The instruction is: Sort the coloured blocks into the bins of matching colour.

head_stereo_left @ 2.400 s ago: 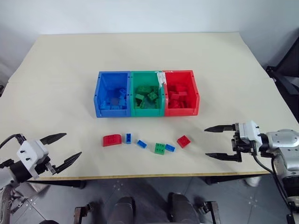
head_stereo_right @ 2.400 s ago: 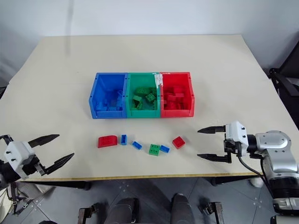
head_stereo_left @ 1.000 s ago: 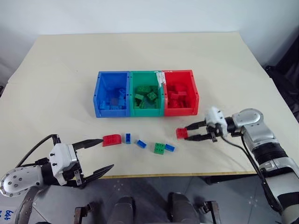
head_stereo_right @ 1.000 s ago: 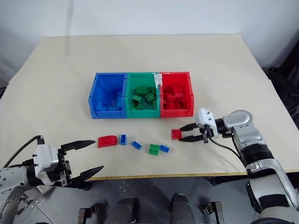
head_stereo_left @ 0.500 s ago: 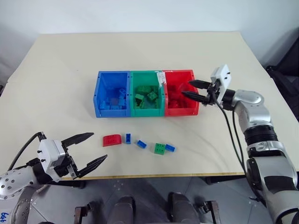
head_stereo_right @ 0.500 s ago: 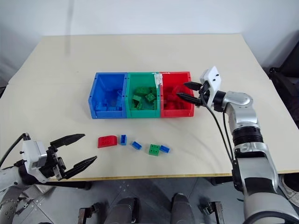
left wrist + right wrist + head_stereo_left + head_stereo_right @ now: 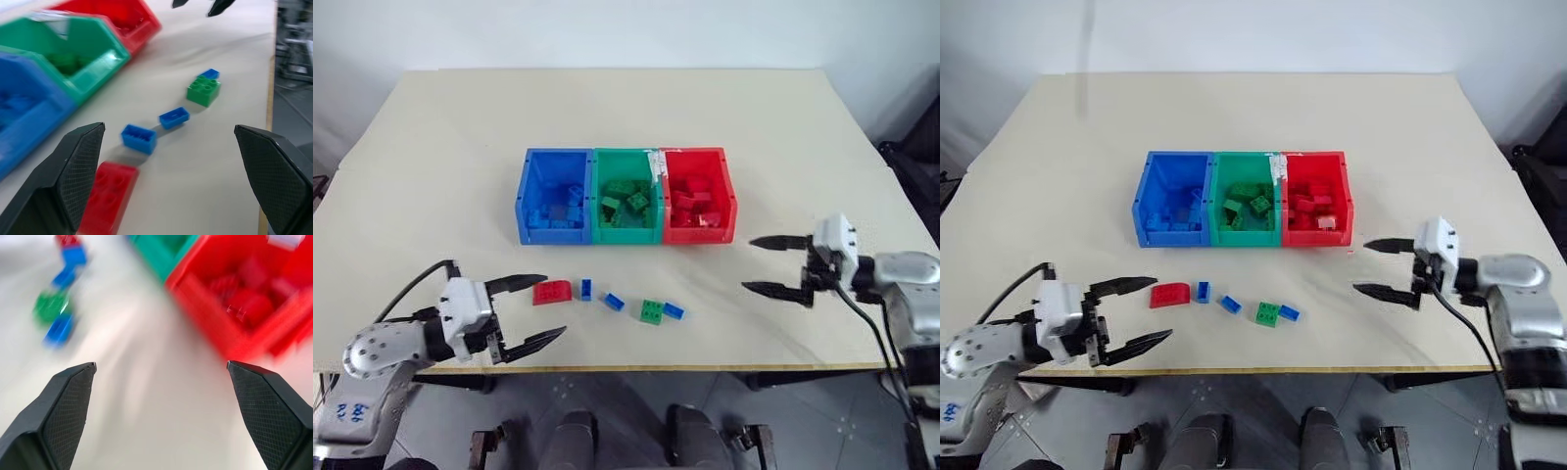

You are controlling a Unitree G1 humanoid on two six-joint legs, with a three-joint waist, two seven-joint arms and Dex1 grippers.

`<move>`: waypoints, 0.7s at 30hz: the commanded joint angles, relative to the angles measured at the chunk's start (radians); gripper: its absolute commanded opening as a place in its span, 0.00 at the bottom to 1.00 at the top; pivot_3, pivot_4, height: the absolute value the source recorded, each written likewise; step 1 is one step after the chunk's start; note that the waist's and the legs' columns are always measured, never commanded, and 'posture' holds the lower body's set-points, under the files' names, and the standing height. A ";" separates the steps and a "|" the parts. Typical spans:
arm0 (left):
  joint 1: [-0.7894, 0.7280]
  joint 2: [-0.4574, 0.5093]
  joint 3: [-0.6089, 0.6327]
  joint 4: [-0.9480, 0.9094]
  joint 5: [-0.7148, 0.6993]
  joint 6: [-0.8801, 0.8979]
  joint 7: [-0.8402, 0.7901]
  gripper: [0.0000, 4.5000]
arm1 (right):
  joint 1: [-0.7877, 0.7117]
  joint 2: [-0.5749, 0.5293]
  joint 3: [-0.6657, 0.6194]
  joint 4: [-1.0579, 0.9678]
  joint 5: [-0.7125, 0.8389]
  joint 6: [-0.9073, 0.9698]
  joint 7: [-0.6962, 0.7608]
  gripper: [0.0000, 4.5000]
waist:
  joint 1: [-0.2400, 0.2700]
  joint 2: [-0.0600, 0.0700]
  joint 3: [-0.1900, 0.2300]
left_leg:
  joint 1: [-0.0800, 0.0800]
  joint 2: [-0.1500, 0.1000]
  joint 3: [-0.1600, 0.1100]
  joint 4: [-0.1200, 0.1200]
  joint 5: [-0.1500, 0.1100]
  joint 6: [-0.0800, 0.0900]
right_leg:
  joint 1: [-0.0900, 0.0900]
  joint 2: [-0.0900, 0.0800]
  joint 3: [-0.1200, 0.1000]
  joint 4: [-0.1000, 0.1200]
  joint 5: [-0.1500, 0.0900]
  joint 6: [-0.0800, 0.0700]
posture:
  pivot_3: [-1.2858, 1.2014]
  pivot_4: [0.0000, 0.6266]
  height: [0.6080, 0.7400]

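Even, diffuse light is falling from overhead; shadows under the bins [image 7: 626, 196] are lying soft. Motion blur is smearing the right wrist view; the left wrist view is blurring slightly.

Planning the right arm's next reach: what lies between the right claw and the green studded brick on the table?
Only one small blue brick, touching the green studded plastic brick; beyond it, bare table up to the right claw, as the left eye view shows.
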 commanded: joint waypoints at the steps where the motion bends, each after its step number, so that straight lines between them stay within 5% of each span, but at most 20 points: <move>1: -0.038 0.001 -0.027 0.011 0.000 -0.029 -0.039 1.00 | 0.080 -0.032 -0.047 -0.133 0.052 0.051 0.007 0.99 | -0.008 0.000 0.000 | 0.000 0.000 0.000 0.000 0.000 0.000 | 0.000 0.000 0.000 0.000 0.000 0.000 | 0.52 0.24 1.00; 9: -0.042 -0.002 -0.018 0.063 0.029 -0.088 -0.049 1.00 | 0.144 0.026 0.063 -0.387 0.065 0.222 -0.084 0.99 | -0.014 0.000 0.000 | 0.000 0.000 -0.001 0.000 0.000 -0.001 | 0.000 0.000 0.000 0.001 0.000 0.000 | 0.52 0.24 1.00; 21: 0.237 0.009 0.175 -0.068 -0.017 -0.041 -0.011 1.00 | 0.094 0.228 0.313 -0.404 -0.096 0.299 -0.282 0.99 | -0.010 -0.003 -0.002 | 0.000 0.000 -0.003 0.001 0.000 0.000 | 0.000 0.000 0.000 -0.001 0.000 -0.001 | 0.52 0.24 1.00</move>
